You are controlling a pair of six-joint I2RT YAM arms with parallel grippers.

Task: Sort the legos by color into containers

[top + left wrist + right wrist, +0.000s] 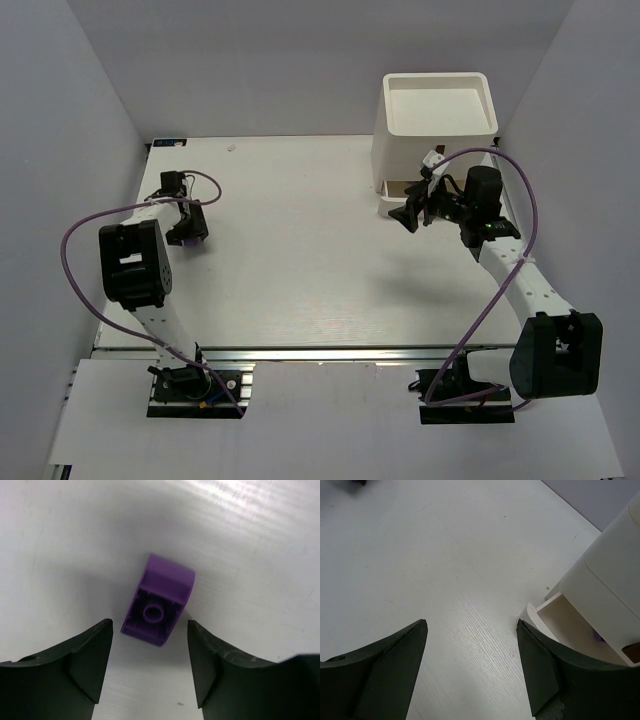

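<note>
With jaws spread, the left gripper [149,626] hangs over a purple lego [159,600] lying hollow side up on the desk [60,540], while the right gripper [471,625], jaws apart and empty, faces the white unit's [607,575] pulled-out drawer [560,617].

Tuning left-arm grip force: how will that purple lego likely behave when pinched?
The purple lego looks like rigid moulded plastic, so it probably won't deform. Its hollow underside faces the camera, suggesting it is light. Smooth sides and a skewed lie within the open left gripper mean it may twist or slip.
</note>
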